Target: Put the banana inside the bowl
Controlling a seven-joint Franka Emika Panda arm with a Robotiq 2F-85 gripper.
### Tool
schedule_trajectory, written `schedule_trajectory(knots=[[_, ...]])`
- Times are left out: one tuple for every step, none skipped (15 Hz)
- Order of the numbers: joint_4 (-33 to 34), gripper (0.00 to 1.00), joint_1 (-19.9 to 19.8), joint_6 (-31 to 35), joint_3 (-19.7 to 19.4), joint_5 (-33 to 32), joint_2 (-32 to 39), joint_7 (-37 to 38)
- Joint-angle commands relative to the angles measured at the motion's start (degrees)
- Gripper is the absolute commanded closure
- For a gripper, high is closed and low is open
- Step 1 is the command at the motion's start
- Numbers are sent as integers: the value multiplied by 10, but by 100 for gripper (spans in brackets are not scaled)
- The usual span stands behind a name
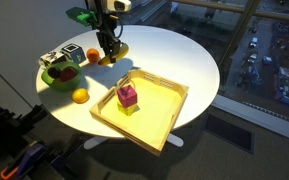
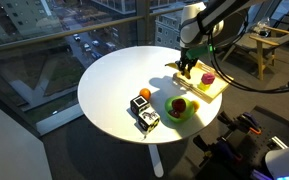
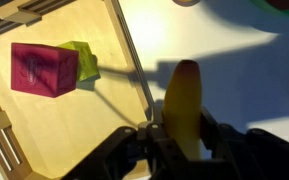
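My gripper (image 3: 182,130) is shut on the yellow banana (image 3: 184,100), which sticks out from between the fingers. In an exterior view the gripper (image 1: 108,55) hangs above the white table between the green bowl (image 1: 60,76) and the wooden tray, with the banana (image 1: 108,60) at its tips. In an exterior view the gripper (image 2: 185,66) is above the tray's left edge, behind the bowl (image 2: 181,110). The bowl holds a dark red fruit.
The yellow wooden tray (image 1: 169,105) (image 3: 124,40) holds a pink cube (image 3: 42,68) and a green-yellow block (image 3: 82,60). Orange fruits (image 1: 80,96) (image 1: 92,55) lie by the bowl. A black-and-white box (image 2: 144,112) stands on the round white table (image 1: 174,55).
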Motion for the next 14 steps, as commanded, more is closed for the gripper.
schedule_trajectory(knots=[[-54,87,5,-7,3,-24,-56,15],[-64,87,6,-6,6,-27,-64,16],[-75,87,7,-7,9,-29,-73,16],[-82,87,8,-7,13,-31,-78,15],[-87,87,9,-9,16,-33,-83,15],[-93,87,11,-9,19,-34,-88,14],[-99,87,13,-9,23,-35,-92,13],[-104,87,14,-9,27,-35,-96,12],[-109,87,16,-7,31,-37,-99,12],[-113,87,18,-7,35,-38,-101,11],[-117,87,19,-8,39,-37,-104,10],[-120,87,21,-7,42,-38,-106,9],[-125,87,23,-8,46,-38,-109,8],[-129,87,24,-7,49,-39,-112,8]])
